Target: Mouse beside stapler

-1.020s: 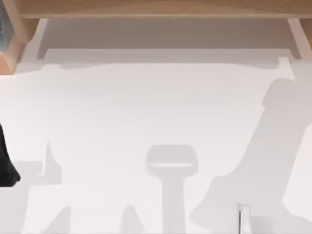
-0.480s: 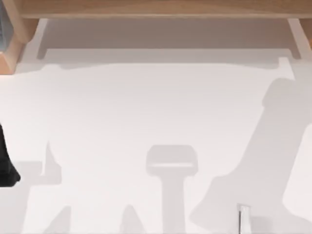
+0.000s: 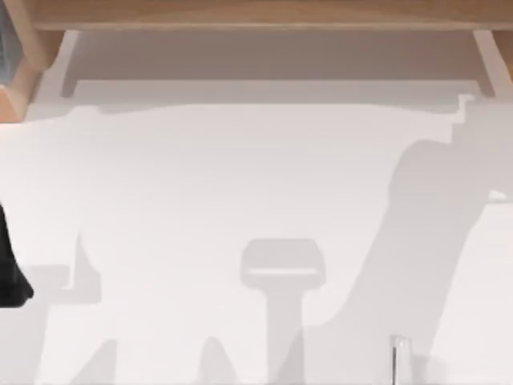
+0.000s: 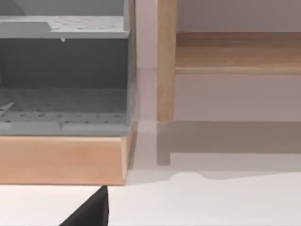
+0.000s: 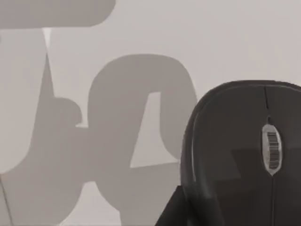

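Right wrist view — black mouse (image 5: 244,155), white table (image 5: 188,33)

The table (image 3: 240,176) is plain white, crossed by soft grey shadows. Along its far edge runs a light wood shelf (image 3: 256,12). At the far left corner sits a grey rack (image 4: 61,70) with perforated, dotted panels, on a light wood base (image 4: 61,157). The mouse (image 5: 244,155) is black, its wheel (image 5: 271,150) silver-grey with fine dark ribbing. A black shape (image 3: 10,265) shows at the table's left edge.
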